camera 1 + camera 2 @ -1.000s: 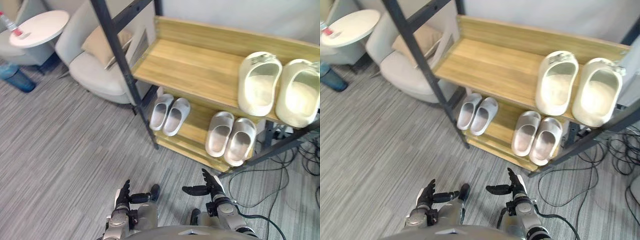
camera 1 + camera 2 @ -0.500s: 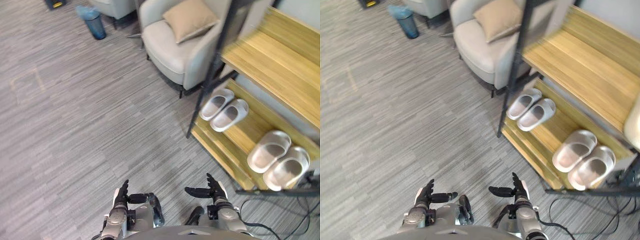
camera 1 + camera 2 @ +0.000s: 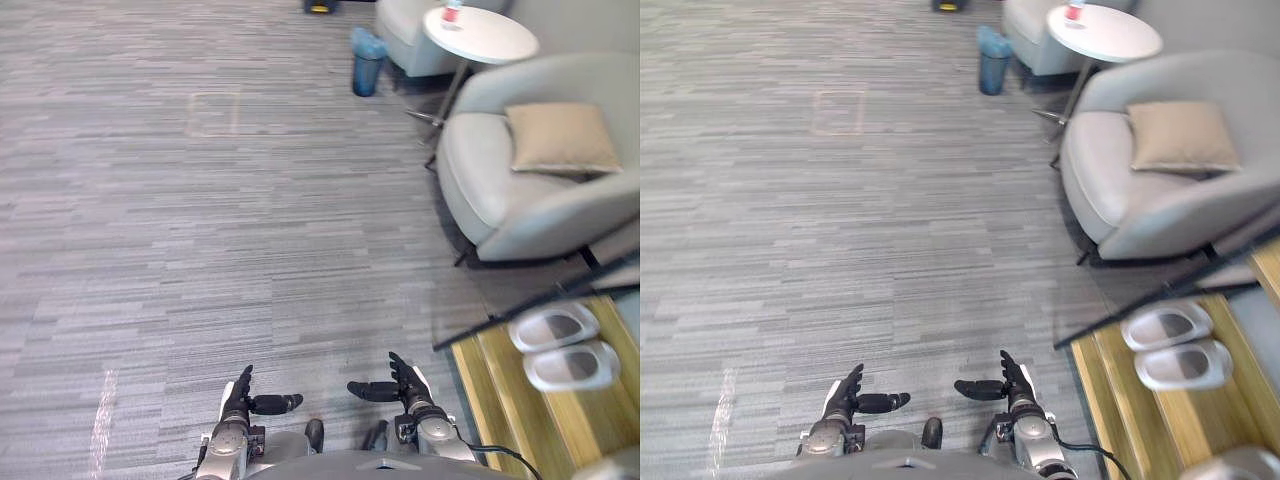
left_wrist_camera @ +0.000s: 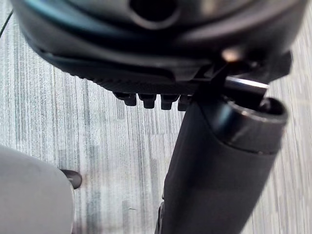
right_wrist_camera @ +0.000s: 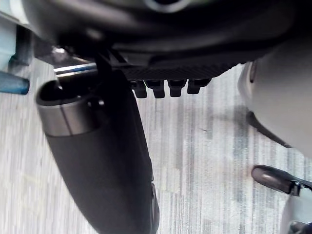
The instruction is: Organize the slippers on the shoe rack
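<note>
The head's view has swung left off the shoe rack (image 3: 497, 385), whose low shelf holds a slipper pair (image 3: 556, 342), probably nearer the empty, straight-fingered right hand (image 3: 406, 381) than the likewise relaxed left hand (image 3: 240, 396).

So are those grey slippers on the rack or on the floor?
On the rack: the slippers lie side by side, right way up, on its wooden boards.

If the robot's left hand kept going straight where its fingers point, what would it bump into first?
Probably the floor: the left hand points steeply down at the grey carpet, and that line looks free until there, though depth is hard to judge.
</note>
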Available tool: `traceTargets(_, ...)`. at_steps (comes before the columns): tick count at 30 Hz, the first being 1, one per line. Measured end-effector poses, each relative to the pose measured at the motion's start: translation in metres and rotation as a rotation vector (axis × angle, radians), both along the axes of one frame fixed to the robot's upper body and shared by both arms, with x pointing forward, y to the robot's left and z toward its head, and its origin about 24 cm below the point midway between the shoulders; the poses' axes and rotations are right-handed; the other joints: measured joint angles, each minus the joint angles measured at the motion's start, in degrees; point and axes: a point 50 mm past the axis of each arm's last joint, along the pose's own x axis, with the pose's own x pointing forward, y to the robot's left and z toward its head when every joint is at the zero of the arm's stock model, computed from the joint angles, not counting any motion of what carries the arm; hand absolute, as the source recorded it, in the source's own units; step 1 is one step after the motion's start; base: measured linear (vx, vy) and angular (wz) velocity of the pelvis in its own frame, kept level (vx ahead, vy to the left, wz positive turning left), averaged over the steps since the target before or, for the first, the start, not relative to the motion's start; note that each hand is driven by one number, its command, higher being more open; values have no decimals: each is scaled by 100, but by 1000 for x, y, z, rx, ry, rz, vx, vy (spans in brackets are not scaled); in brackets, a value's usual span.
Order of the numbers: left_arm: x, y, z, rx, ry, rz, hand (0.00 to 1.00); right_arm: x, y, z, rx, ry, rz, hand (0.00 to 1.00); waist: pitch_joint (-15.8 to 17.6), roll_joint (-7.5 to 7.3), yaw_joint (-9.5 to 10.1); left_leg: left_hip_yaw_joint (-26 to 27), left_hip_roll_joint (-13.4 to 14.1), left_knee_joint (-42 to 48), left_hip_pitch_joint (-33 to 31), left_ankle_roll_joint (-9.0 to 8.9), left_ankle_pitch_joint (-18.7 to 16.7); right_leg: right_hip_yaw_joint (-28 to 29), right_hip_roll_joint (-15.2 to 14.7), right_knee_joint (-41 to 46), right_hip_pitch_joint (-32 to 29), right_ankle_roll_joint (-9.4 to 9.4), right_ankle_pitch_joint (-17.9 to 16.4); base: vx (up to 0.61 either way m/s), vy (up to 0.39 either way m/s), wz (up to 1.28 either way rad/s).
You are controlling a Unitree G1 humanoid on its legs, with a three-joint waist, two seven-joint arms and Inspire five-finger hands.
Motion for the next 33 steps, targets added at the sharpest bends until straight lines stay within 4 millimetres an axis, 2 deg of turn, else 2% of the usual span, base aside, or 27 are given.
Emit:
traceTargets(1,0,0,0,0,2,2,100,1,1,1,2,-7,5,100,-2,-4,-7,-95,-1,0,66,-37,-53,134,78,-181,-89,-6,98,401,-193,137)
traceTargets(2,-3,1,-1,2,10,4,100,4,3,3,16,-29,18,100,-17,-42,-95,-536,-43,56,215,-157,-270,571,274,-724,-292,-52,525,370,-192,123)
traceTargets(4,-5,2,-2,2,17,7,100,3,4,3,19,-33,23,100,-55,-86,-138,-818,-58,151,317,-277,-448,687,302,-735,-281,-280,994,475,-224,114)
traceTargets(5,-10,-1,-5,-8,34,24,100,1,4,2,19,-22,22,100,-157,48,-87,-997,97,326,285,-556,-625,476,385,-772,-184,-492,1042,533,-219,89)
traceTargets(6,-10,-3,-5,-14,32,29,100,4,3,3,17,-29,21,100,-158,114,-89,-964,141,496,173,-737,-653,353,425,-853,-117,-548,977,750,-278,85)
traceTargets(7,-10,-5,-5,-27,31,40,100,8,2,4,16,-36,18,100,-140,194,-102,-871,204,859,7,-1159,-720,225,497,-1037,39,-607,940,311,-108,48)
traceTargets(8,-9,-5,-5,-29,31,46,100,8,2,5,16,-38,18,100,-131,203,-99,-785,209,1108,-81,-1387,-734,181,529,-1138,156,-651,911,595,-235,51)
traceTargets(9,-9,-2,-4,-31,25,68,100,8,3,5,16,-40,28,100,-100,199,-94,-269,231,2414,-495,-1945,-604,109,651,-1579,729,-635,799,458,-188,44)
traceTargets(10,-7,0,-3,-32,14,86,100,7,4,5,20,-39,30,100,-12,179,-89,356,440,3579,-903,-1979,-599,42,786,-1851,1202,-665,719,458,-188,38)
traceTargets(11,-6,0,-3,-33,8,90,100,7,5,5,24,-39,28,100,5,178,-78,560,542,3891,-1017,-1853,-671,42,836,-1917,1313,-683,693,324,-105,17)
traceTargets(12,2,4,1,-28,-24,101,100,9,8,6,35,-46,19,100,56,172,16,1177,943,4667,-1489,-1445,-898,18,967,-2140,1698,-702,620,289,-73,-1)
traceTargets(14,19,9,9,-16,-83,100,100,17,10,10,36,-67,24,100,137,-60,186,1818,1258,4351,-2182,-1047,-1153,13,891,-2367,2027,-661,604,398,-74,-7)
traceTargets(15,24,11,12,-11,-100,99,100,18,10,10,35,-71,25,100,193,-139,205,1935,1288,4023,-2335,-1027,-1167,4,819,-2419,2119,-610,577,475,-10,7)
traceTargets(16,32,15,16,-1,-123,97,100,23,8,13,27,-85,21,100,282,-274,193,2171,1294,3189,-2571,-981,-1062,-69,655,-2519,2357,-386,455,421,28,14)
traceTargets(17,33,14,16,0,-126,97,100,23,6,12,23,-83,17,100,287,-275,192,2260,1291,2817,-2621,-963,-913,-109,627,-2539,2445,-303,410,532,71,26)
traceTargets(18,33,13,16,-2,-125,99,100,18,0,10,8,-71,13,100,257,-220,195,2374,1299,1881,-2638,-829,-245,-186,628,-2553,2631,-91,289,486,115,20)
traceTargets(19,33,12,16,-5,-124,95,100,13,-3,7,-1,-49,12,100,222,-253,240,2385,1207,1790,-2646,-620,306,-209,582,-2549,2761,76,175,513,120,34)
traceTargets(20,35,15,17,4,-129,94,100,12,-1,6,3,-40,10,100,173,-400,213,2391,1044,1707,-2637,-580,277,-288,432,-2528,2764,119,190,679,196,50)
traceTargets(21,38,17,19,12,-137,94,100,12,1,6,10,-39,8,100,148,-477,187,2323,865,1607,-2615,-475,185,-351,267,-2409,2720,300,297,588,184,55)
traceTargets(22,38,16,18,11,-136,94,100,11,1,5,8,-36,8,100,146,-480,186,2291,811,1620,-2594,-423,97,-336,203,-2213,2673,350,325,811,318,50)
traceTargets(24,28,17,13,10,-99,97,100,9,4,3,19,-15,8,100,172,-436,195,2197,712,1536,-2085,-328,-234,-296,-196,-283,2211,430,462,560,230,34)
traceTargets(25,22,17,10,11,-77,97,100,7,7,2,28,-11,6,100,191,-413,172,2138,665,1338,-1685,-302,-322,-254,-475,935,1879,236,602,429,131,40)
traceTargets(26,17,17,8,16,-55,94,100,6,10,2,37,-7,19,100,242,-331,142,1987,612,1035,-1054,-239,-422,-225,-659,2242,1496,-147,297,532,150,44)
traceTargets(28,14,16,7,18,-50,95,100,7,12,4,43,-18,29,100,295,-196,59,1760,623,699,-481,-216,-460,-72,-438,2686,1093,-210,71,477,57,56)
traceTargets(30,16,16,7,21,-53,98,100,12,13,7,48,-45,39,100,351,-104,-34,1502,637,394,-62,-223,-479,88,-119,2416,618,-281,-132,396,-5,79)
traceTargets(32,18,14,7,15,-56,98,100,17,12,11,47,-71,43,100,365,-83,-162,1178,707,205,262,-234,-567,251,259,1258,-41,-232,-156,488,-82,92)
traceTargets(33,19,12,8,12,-58,95,100,17,11,11,45,-73,41,100,370,-74,-173,1061,729,108,388,-237,-615,333,353,366,-263,-133,29,582,-139,85)
